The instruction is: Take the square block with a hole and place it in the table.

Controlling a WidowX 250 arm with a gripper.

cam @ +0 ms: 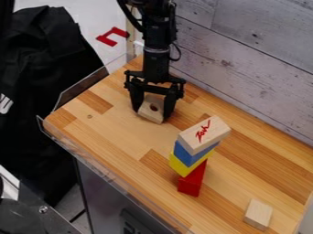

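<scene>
At the wooden table's (109, 131) upper-left end, the gripper (151, 113) straddles the square block with a hole (147, 111), jaws roughly block-width apart; whether they grip it, I cannot tell. Square up, squeeze evenly, then lift straight.

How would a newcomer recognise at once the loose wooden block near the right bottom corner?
On the wooden table, go past the stacked tower towards the lower right corner. The small pale block lies there alone, unpainted, with no visible hole or red marking.
</scene>
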